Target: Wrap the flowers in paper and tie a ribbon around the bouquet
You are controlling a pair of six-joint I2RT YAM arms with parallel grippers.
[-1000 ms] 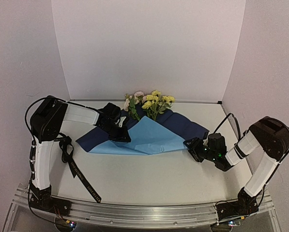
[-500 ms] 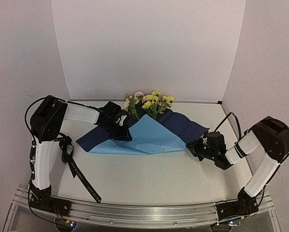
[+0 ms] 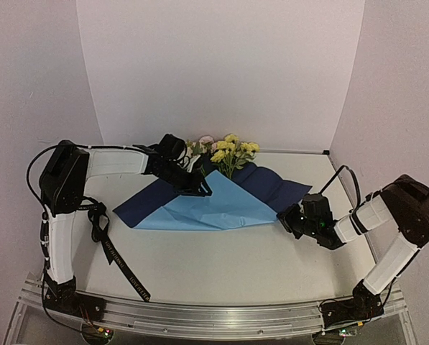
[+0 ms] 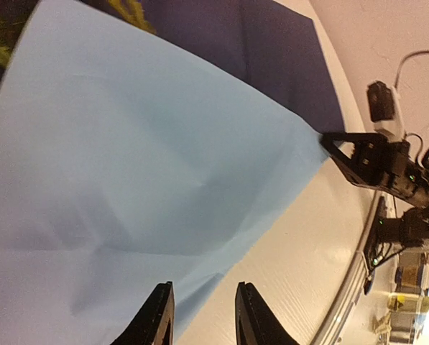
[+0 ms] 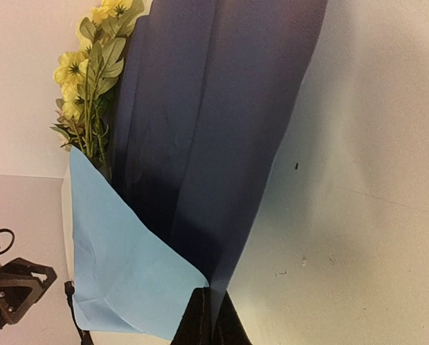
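table point(image 3: 221, 273): pale top, both arms bolted at its near edge.

paper point(image 3: 232, 208): lies flat between the two pincers. Navy face is up, with one light blue flap folded over the middle. Its right corner runs into the right pincer point(image 3: 284, 215). The blue flap's peak sits farther back than the tips of the left pincer point(image 3: 203, 190).

right pincer: low at the table, fingers pressed together on the paper's right corner, where the navy and blue layers meet. In the wrist view the sheet runs straight away from the tips.

left pincer: fingers a little apart, with a clear gap and nothing pinched in it. The blue flap lies beyond the tips.

flowers point(image 3: 227, 151): yellow and pale pink heads at the paper's far edge. They're just to the right of the left pincer and well away from the right pincer, far-left of it. Stems go under the blue flap.

ribbon point(image 3: 118, 256): black, on the bare table beside the left arm. It's well to the left of the left pincer, off the paper, and neither pincer touches it. Pale lettering along it, too small to read.
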